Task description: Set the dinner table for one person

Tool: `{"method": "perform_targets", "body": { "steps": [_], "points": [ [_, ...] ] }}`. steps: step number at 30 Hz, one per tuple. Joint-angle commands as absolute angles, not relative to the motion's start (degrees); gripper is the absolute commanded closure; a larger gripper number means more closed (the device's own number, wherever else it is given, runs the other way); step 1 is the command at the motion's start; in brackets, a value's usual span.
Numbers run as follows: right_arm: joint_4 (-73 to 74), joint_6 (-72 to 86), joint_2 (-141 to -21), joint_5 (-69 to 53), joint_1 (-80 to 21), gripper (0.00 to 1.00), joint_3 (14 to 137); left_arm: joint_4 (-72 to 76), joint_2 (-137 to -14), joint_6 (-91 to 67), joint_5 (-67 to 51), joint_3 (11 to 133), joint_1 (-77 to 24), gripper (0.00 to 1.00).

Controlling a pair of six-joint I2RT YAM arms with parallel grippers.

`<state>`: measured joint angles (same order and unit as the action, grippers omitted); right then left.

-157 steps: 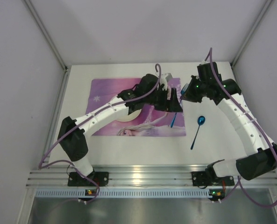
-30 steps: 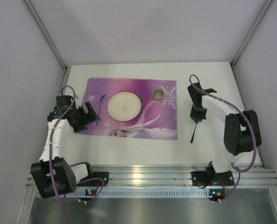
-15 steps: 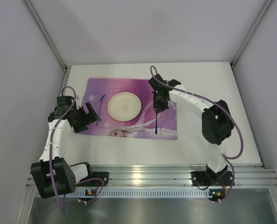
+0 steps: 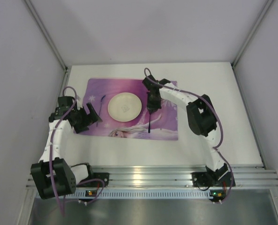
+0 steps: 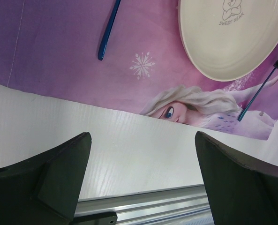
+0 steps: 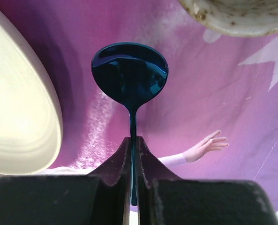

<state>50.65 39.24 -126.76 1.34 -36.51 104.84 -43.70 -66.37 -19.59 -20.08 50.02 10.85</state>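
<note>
Noting white bench (image 4: pixel 214 136) across mid-frame, beneath both tools. On it, centre-left: purple placemat (image 4: pixel 129 86) bearing cream plate (image 4: pixel 124 107). Frame centre: right tool (image 4: pixel 150 110) clamped on blue spoon (image 6: pixel 130 70), just right of plate. Frame left: left tool (image 5: pixel 142 143) gaping, empty, over bare bench beside placemat edge.

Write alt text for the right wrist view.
The right gripper, shut, pinches a blue spoon by its handle over a purple placemat. A cream plate shows at left, a speckled cup at top right.
</note>
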Motion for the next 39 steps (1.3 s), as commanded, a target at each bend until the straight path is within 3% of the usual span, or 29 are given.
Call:
{"method": "perform_targets", "body": {
  "steps": [1,2,3,4,5,8,11,14,20,24,29,31,33,34,35,39],
  "points": [
    [50.7,40.3,-127.3,1.5,-35.9,0.97,108.4,-41.9,-65.7,-19.9,-20.0,49.9,10.5,0.03],
    [50.8,40.3,-127.3,1.4,-35.9,0.92,108.5,-42.0,-65.8,-19.9,-20.1,49.9,10.6,0.03],
    [50.8,40.2,-127.2,1.5,-35.9,0.78,108.4,-42.0,-65.8,-19.9,-20.1,49.9,10.6,0.03],
    [50.9,40.2,-126.7,1.4,-35.9,0.72,108.2,-42.0,-65.9,-19.9,-20.1,49.9,10.6,0.03],
    [50.9,40.3,-126.4,1.5,-35.9,0.59,107.8,-42.0,-66.0,-19.9,-20.1,49.9,10.5,0.03],
    [51.1,40.5,-124.2,2.5,-35.9,0.43,106.6,-42.1,-66.4,-20.0,-20.0,49.9,10.5,0.03],
    [51.2,40.2,-120.9,3.1,-35.9,0.34,106.0,-42.3,-66.5,-20.0,-19.5,50.1,10.5,0.03],
    [51.0,37.9,-115.6,2.8,-36.3,0.31,104.9,-44.5,-67.1,-20.0,-17.2,51.4,10.6,0.03],
    [48.3,27.8,-103.2,-3.5,-36.2,0.22,99.5,-51.6,-72.8,-19.9,-10.5,64.1,10.5,0.02],
    [47.7,24.4,-94.8,-2.2,-36.1,0.03,96.0,-55.8,-79.2,-18.7,-12.5,73.8,10.3,0.03],
    [47.5,18.3,-85.6,4.8,-36.0,0.0,100.6,-59.2,-82.4,-17.8,6.3,92.1,6.0,0.09],
    [46.9,17.7,-82.5,8.8,-36.0,0.0,102.1,-53.8,-80.4,-19.9,14.8,93.0,3.7,0.12],
    [43.8,16.8,-80.1,10.6,-36.0,0.0,101.2,-43.5,-71.3,-21.4,20.4,83.5,3.2,0.09],
    [41.4,16.5,-76.4,11.6,-36.1,0.0,99.2,-29.3,-67.5,-21.8,20.8,78.3,3.2,0.06],
    [39.4,16.8,-74.4,12.1,-36.0,0.0,94.2,-21.3,-59.9,-21.9,20.2,65.6,3.2,0.05],
    [26.1,18.6,-60.5,14.1,-36.1,0.0,77.9,10.3,-49.6,-13.5,11.0,38.2,3.1,0.04]
  ]
}}
